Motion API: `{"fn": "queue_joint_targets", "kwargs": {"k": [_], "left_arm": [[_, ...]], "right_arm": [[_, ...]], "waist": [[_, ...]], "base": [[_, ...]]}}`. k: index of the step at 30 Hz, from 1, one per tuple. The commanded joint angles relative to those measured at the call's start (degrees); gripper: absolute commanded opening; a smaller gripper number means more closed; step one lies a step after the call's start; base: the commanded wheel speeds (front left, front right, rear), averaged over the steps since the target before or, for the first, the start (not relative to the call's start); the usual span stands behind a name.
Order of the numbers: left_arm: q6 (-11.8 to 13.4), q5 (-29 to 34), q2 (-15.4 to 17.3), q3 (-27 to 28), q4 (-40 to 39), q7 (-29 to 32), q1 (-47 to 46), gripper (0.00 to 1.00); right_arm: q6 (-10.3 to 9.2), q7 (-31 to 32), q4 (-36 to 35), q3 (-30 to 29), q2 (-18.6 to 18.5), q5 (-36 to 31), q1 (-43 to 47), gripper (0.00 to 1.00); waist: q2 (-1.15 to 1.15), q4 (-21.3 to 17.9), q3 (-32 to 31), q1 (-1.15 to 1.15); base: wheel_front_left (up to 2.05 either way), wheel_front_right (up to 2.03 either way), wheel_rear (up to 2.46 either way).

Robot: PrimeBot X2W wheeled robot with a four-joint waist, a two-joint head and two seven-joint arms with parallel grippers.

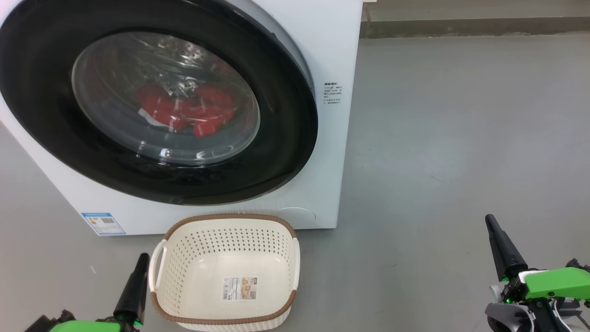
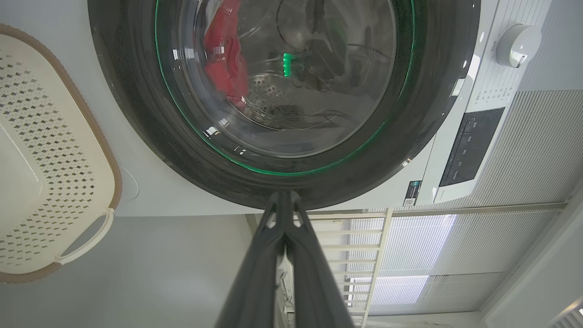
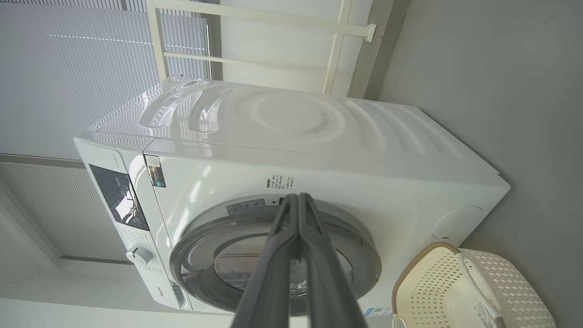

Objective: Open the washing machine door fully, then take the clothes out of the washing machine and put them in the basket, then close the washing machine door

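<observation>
The white washing machine (image 1: pixel 333 50) stands ahead at the left. Its washing machine door (image 1: pixel 44 129), a glossy black ring around bulging glass, lies against the front. Red clothes (image 1: pixel 193 113) show through the glass, low in the drum, and again in the left wrist view as clothes (image 2: pixel 225 59) behind the door (image 2: pixel 130 95). The cream basket (image 1: pixel 230 217) sits empty on the floor just before the machine. My left gripper (image 1: pixel 144 257) is shut and empty beside the basket's left handle. Far to the right, my right gripper (image 1: pixel 489 219) is shut and empty above bare floor.
Grey floor (image 1: pixel 461 138) stretches to the right of the machine up to a wall base (image 1: pixel 461 27). A control panel (image 2: pixel 469 146) and knob (image 2: pixel 517 44) sit on the machine's front. White railing (image 3: pixel 337 41) and blinds stand behind the machine (image 3: pixel 319 132).
</observation>
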Motion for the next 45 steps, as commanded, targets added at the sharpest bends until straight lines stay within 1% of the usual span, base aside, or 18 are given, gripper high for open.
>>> {"fn": "queue_joint_targets", "kwargs": {"k": [1, 13, 14, 15, 18, 21, 24, 25, 29, 33, 45], "left_arm": [[-0.4, -0.3, 0.5, 1.5, -1.2, 0.3, -2.2, 0.0], [-0.4, -0.3, 0.5, 1.5, -1.2, 0.3, -2.2, 0.0], [-0.4, -0.3, 0.5, 1.5, -1.2, 0.3, -2.2, 1.0], [0.0, 0.0, 0.0, 0.0, 0.2, 0.0, 0.1, 1.0], [0.0, 0.0, -0.3, 0.0, 2.0, -0.1, 1.3, 1.0], [0.0, 0.2, -0.3, 0.0, 1.4, -0.5, 1.4, 1.0], [0.0, 0.6, -0.2, -0.2, 0.9, -0.9, 1.5, 1.0], [0.0, 0.8, -0.1, -0.2, 0.8, -1.1, 1.5, 1.0], [0.0, 2.2, 0.5, -0.9, 0.1, -2.1, 1.9, 1.0], [0.0, 3.8, 0.7, -0.7, 0.0, -2.6, 2.0, 1.0], [-0.1, 14.9, 0.4, 0.1, -1.2, -4.6, 2.3, 1.0]], "right_arm": [[-0.03, 0.3, -1.7, 1.2, -0.7, 0.0, -2.4, 0.0], [-0.03, 0.3, -1.7, 1.2, -0.7, 0.0, -2.4, 0.0], [-0.03, 0.3, -1.7, 1.2, -0.7, 0.0, -2.4, 1.0], [0.02, 0.0, 0.3, 0.0, 0.1, 0.0, 0.1, 1.0], [0.01, -0.1, 2.1, 0.2, 0.8, 0.0, 1.2, 1.0], [0.01, -0.5, 1.8, 0.7, 0.8, -0.1, 1.2, 1.0], [0.01, -1.0, 1.6, 1.2, 0.7, -0.6, 1.2, 1.0], [0.01, -1.2, 1.5, 1.4, 0.6, -0.8, 1.2, 1.0], [0.01, -2.1, 1.3, 2.5, 0.1, -2.5, 1.2, 1.0], [0.01, -2.6, 1.2, 3.1, -0.2, -3.8, 1.1, 1.0], [0.0, -4.6, 1.1, 4.7, -0.9, -10.7, 1.1, 1.0]], "waist": [[0.0, 0.0, 0.0, 0.0], [0.0, 0.0, 0.0, 0.0], [0.0, 0.0, 0.0, 0.0], [0.0, 0.0, 0.0, 0.0], [0.0, 0.0, 0.0, 0.0], [0.0, 0.0, 0.1, 0.02], [0.0, 0.1, 0.0, 0.12], [0.0, 0.1, -0.1, 0.13], [0.0, 0.2, 0.1, 0.01], [0.0, 0.3, 0.2, 0.0], [0.0, 0.4, 0.3, 0.0]], "base": [[0.0, 0.0, 0.0], [0.0, 0.0, 0.0], [0.0, 0.0, 0.0], [0.0, 0.0, 0.0], [0.0, 0.0, 0.0], [0.0, 0.0, 0.0], [0.0, 0.0, 0.0], [0.0, 0.0, 0.0], [0.0, 0.0, 0.0], [0.0, 0.0, 0.0], [0.0, 0.0, 0.0]]}}
